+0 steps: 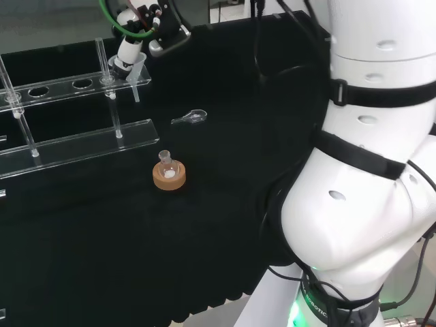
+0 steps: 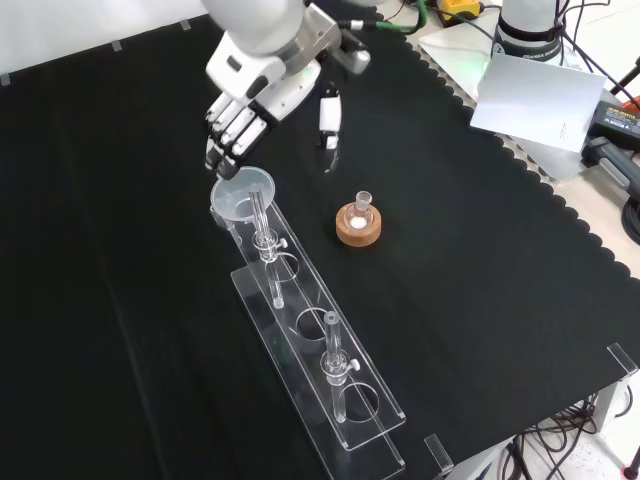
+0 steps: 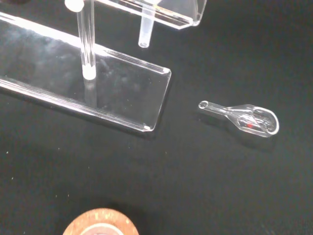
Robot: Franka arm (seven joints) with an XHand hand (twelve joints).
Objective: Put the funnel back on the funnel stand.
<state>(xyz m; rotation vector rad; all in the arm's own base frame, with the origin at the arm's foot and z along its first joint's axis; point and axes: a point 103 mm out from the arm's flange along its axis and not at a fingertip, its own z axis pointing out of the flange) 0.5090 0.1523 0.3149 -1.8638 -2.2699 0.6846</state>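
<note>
Now | hand point(image 2: 262, 88): fingers relaxed, just above funnel point(image 2: 244, 195); funnel seated in stand point(image 2: 318, 358)

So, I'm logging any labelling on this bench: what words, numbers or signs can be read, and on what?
None can be read. The clear plastic funnel, clear acrylic funnel stand and small round glass flask on its cork ring bear no visible marks; the clear glass spoon has a small red mark. The black and white hand shows no legible print.
</note>
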